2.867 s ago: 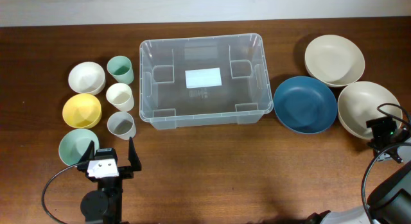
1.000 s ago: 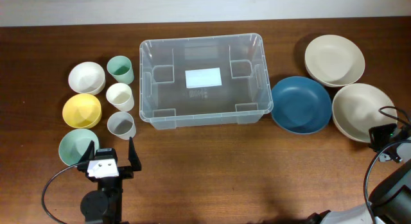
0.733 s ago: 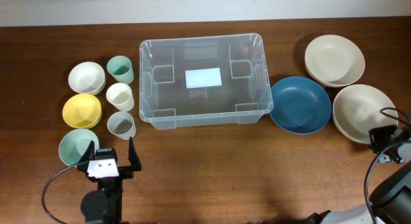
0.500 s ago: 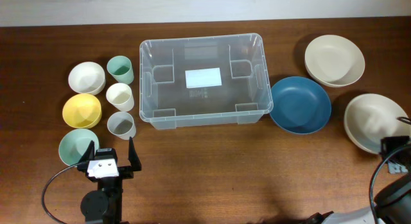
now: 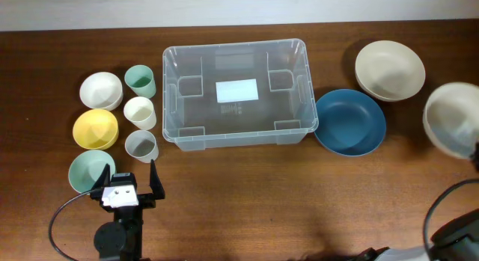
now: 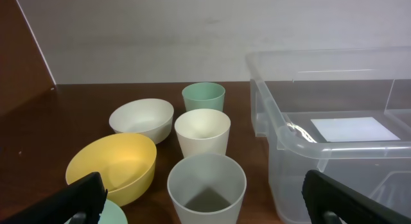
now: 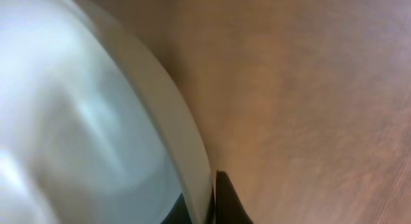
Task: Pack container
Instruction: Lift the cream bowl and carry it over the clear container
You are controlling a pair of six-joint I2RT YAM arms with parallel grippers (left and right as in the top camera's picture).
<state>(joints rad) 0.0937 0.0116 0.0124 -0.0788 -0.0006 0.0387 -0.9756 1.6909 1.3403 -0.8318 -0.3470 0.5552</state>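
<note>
Moved: the cream bowl [image 5: 451, 117] has left its spot on the table beside the blue bowl [image 5: 350, 123]. It now shows blurred at the right edge of the overhead frame.
Right gripper [image 7: 209, 210]: dark fingers pinch the cream bowl's rim, at the bottom of the wrist view.
Left gripper [image 5: 129, 179]: fingers spread wide, lower left of the frame.
Container [image 5: 247, 115]: upper centre, with the blue bowl just beside its right wall.
Small bowls [image 5: 96, 129] and cups [image 5: 140, 111]: grouped left of the Container.

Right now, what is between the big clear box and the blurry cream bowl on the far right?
The blue bowl sits between the box and that cream bowl; the overhead view shows it.
</note>
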